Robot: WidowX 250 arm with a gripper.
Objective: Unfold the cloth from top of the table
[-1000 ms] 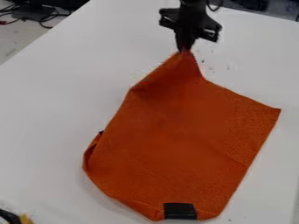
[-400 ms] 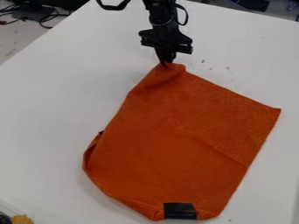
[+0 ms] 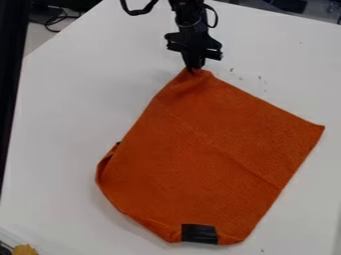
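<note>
with the claw (image 3: 192, 68) closed on the top corner of the cloth (image 3: 206, 154), spread mostly flat on the table (image 3: 60, 124), pull outward low and slow, then let go before dragging the rest along.

The camera looked from above, at a slant, down on the table (image 3: 60, 124), quite near, facing toward its far edge.
</note>
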